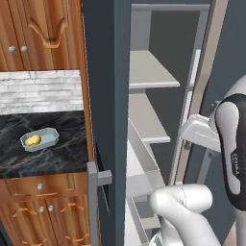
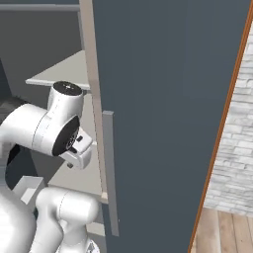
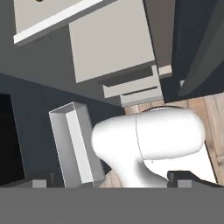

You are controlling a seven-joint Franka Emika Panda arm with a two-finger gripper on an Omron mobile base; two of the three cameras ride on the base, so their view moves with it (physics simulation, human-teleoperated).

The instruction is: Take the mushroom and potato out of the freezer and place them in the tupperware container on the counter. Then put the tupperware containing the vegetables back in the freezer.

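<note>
The potato (image 1: pixel 32 140) lies in the container (image 1: pixel 39 139) on the counter (image 1: pixel 43 158), left of the open freezer (image 1: pixel 149 120); the jaws stand spread, empty.

freezer (image 1: pixel 108 72) open, small dark thing on a shelf, door bin (image 3: pixel 72 144) nr arm

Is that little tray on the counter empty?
No. The tray on the counter holds the yellow potato.

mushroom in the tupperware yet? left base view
No. The tupperware container on the counter holds just the yellow potato; no brown lump lies beside it.
</note>
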